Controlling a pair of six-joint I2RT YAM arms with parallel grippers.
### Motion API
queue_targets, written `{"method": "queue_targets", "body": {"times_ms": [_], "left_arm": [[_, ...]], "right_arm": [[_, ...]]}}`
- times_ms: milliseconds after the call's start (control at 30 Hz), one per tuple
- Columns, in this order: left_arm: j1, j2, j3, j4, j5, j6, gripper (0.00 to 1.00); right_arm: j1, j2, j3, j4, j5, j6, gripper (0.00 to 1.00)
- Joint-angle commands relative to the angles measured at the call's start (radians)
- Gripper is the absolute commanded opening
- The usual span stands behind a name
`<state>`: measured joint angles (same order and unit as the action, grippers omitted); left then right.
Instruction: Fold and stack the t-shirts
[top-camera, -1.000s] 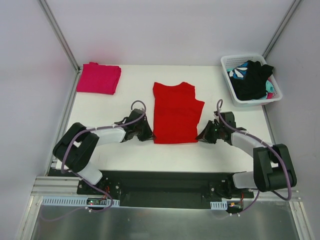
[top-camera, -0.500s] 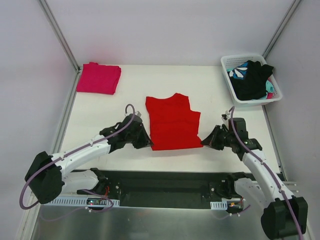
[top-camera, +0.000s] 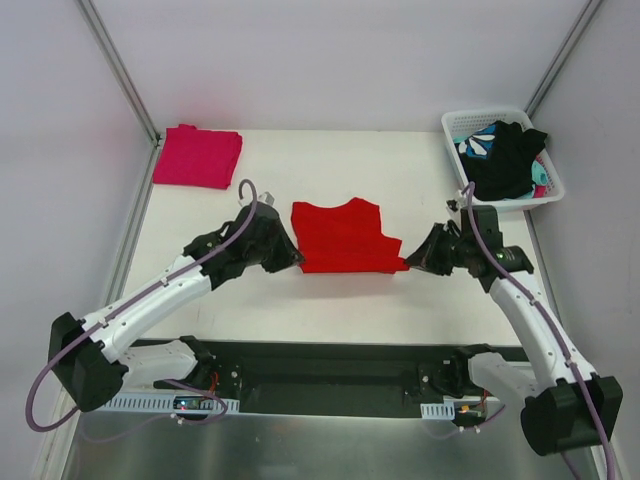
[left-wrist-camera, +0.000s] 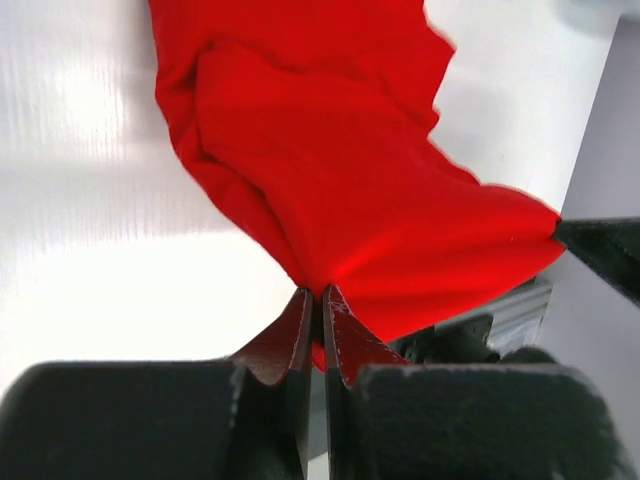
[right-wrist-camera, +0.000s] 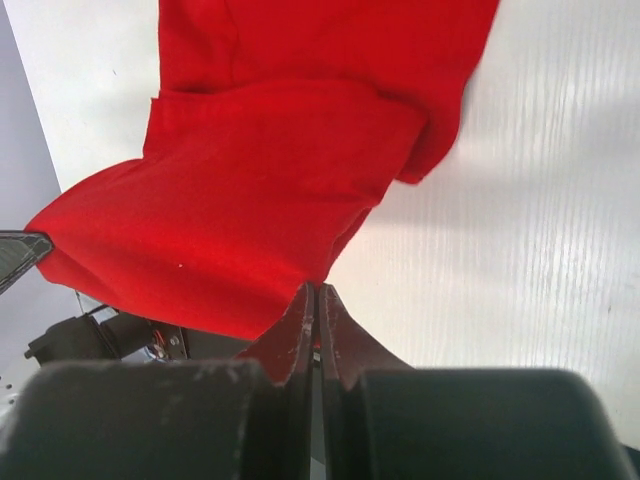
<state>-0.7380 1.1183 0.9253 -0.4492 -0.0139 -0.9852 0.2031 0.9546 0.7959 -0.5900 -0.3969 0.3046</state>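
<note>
The red t-shirt (top-camera: 342, 238) hangs stretched between both grippers above the middle of the table, its far part still lying on the surface. My left gripper (top-camera: 298, 263) is shut on its near left corner; in the left wrist view the cloth (left-wrist-camera: 350, 190) runs into the gripper (left-wrist-camera: 317, 297). My right gripper (top-camera: 408, 263) is shut on the near right corner, and the right wrist view has the red cloth (right-wrist-camera: 280, 170) pinched at the gripper (right-wrist-camera: 315, 292). A folded magenta-pink t-shirt (top-camera: 198, 156) lies at the far left corner.
A white basket (top-camera: 549, 196) at the far right holds black (top-camera: 505, 160) and teal-and-white patterned garments (top-camera: 477, 145). Metal frame posts rise at both far corners. The arm bases sit on a black rail (top-camera: 330, 360) along the near edge.
Both grippers have lifted the shirt's near edge and carried it away from the bases. The shirt looks shorter from above as its near half rises over the far half.
</note>
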Motion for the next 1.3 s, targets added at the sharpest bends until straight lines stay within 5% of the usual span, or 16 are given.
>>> {"method": "queue_targets", "body": {"times_ms": [0, 800, 1267], "left_arm": [[0.083, 0.063, 0.093, -0.094, -0.103, 0.079, 0.00], [0.273, 0.405, 0.256, 0.000, -0.057, 0.175, 0.00], [0.376, 0.712, 0.523, 0.041, 0.011, 0.246, 0.00]], "right_arm": [[-0.008, 0.102, 0.112, -0.001, 0.093, -0.053, 0.01], [-0.007, 0.647, 0.495, 0.130, 0.046, -0.058, 0.01], [-0.010, 0.924, 0.732, 0.151, 0.009, -0.055, 0.01]]}}
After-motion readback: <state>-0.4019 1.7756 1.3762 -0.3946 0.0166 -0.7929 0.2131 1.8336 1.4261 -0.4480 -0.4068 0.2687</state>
